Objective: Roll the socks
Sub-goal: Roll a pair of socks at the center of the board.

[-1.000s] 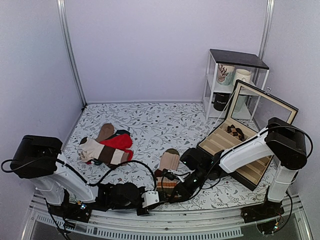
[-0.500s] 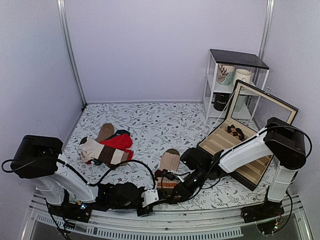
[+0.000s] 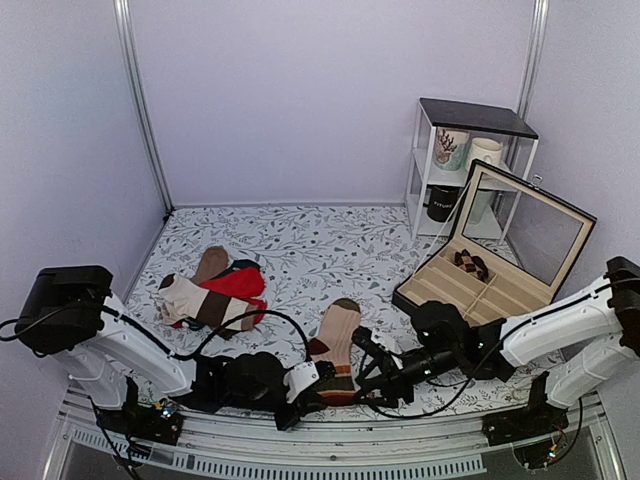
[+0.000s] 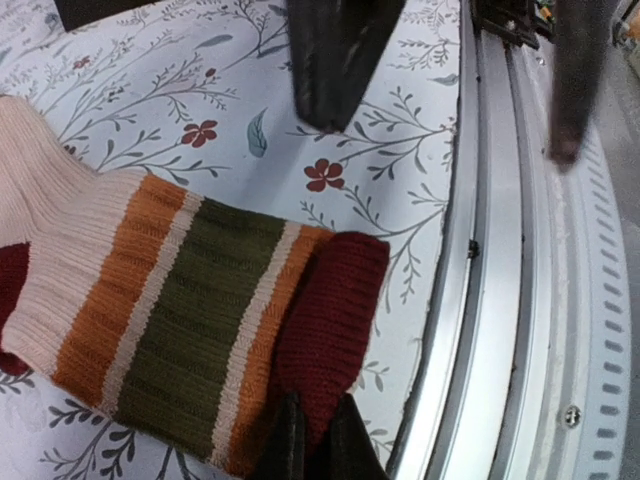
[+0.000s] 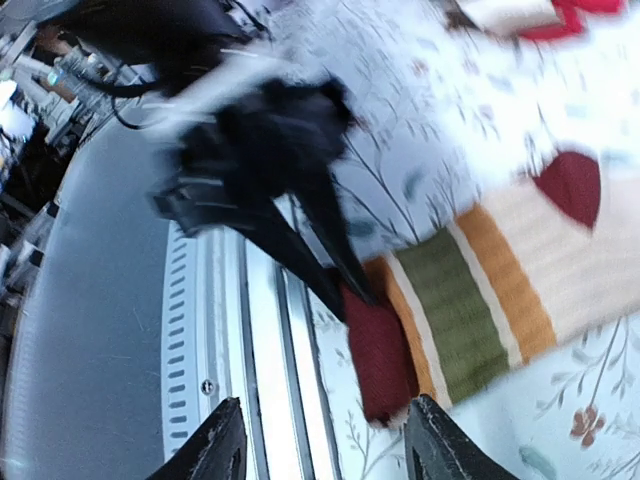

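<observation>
The tan striped socks (image 3: 337, 338) lie flat near the table's front edge, toe away from me, maroon cuff toward the rail. My left gripper (image 3: 322, 385) is shut on the maroon cuff (image 4: 330, 320), its fingertips (image 4: 290, 440) pinching the cuff's corner. The left gripper also shows in the right wrist view (image 5: 345, 290). My right gripper (image 3: 368, 370) is open just right of the cuff and holds nothing. Its fingers (image 4: 335, 60) hang above the cuff in the left wrist view. In its own view the right gripper (image 5: 330, 445) faces the striped leg (image 5: 470, 300).
A bright red sock (image 3: 238, 283) and a cream brown-banded sock (image 3: 205, 305) lie in a pile at the left. An open jewellery box (image 3: 490, 290) stands at the right, with a shelf of mugs (image 3: 465, 160) behind it. The metal rail (image 4: 500, 250) runs beside the cuff.
My right arm has risen and drawn back to the right, off the socks, with its gripper open. My left gripper has closed on the cuff. The socks lie straighter.
</observation>
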